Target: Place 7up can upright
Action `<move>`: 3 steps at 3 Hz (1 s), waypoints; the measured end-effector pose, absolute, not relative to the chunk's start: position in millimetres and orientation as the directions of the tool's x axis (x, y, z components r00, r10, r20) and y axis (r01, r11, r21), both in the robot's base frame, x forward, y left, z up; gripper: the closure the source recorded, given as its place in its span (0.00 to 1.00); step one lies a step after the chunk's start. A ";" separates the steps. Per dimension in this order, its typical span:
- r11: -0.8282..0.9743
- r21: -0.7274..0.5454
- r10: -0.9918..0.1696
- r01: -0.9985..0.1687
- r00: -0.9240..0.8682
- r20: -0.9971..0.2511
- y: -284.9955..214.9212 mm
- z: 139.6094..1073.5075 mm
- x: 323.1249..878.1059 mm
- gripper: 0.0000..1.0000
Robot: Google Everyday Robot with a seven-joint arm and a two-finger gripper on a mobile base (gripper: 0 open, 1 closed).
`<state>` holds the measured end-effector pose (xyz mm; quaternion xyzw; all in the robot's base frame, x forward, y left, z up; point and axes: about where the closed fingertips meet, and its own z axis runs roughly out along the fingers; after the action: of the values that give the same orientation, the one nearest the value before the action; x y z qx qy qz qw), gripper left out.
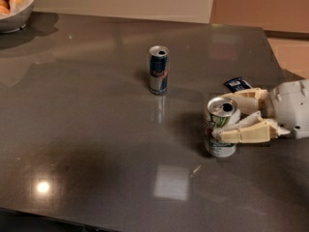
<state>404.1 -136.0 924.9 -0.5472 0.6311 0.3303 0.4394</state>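
Fig. 1. Release stage of an upright placement, camera view. My hand (pixel 221 118) reaches in from the right edge of the bench (pixel 96 144) and is closed around the 7up can (pixel 221 144). One finger (pixel 244 100) passes behind the can near its top, and the other crosses its front at mid-height. The can stands mouth-up in the right half of the bench, with its silver top facing the camera. Its base looks to be at the surface, though I cannot tell whether it sits flat all round.

The slim blue can (pixel 158 70) stands upright well apart, to the left and farther back. A dark blue packet (pixel 238 84) lies just behind my rear finger. A bowl (pixel 14 23) of pale round food sits at the far left corner.

Method, as I judge it:
- Confirm the base bears evenly on the bench before letting go. A small lean would tip the can once it is freed.
- Part both fingers together and only a little at first, so that neither one drags the can sideways.
- Draw the hand back along its own line, to the right and level. Do not lift until the front finger is clear of the can wall.
- Watch the packet behind the hand during the retreat, since the rear finger could sweep it.
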 end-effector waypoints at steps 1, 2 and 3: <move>0.170 -0.075 -0.357 -0.983 0.010 -0.934 -138.7 921.0 402.4 1.00; 0.181 -0.065 -0.328 -0.981 0.002 -0.945 -142.4 914.7 402.9 0.82; 0.192 -0.059 -0.310 -0.980 -0.003 -0.951 -145.1 909.3 404.4 0.59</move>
<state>404.4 -145.1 909.3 -0.5266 0.6123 0.3559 0.4701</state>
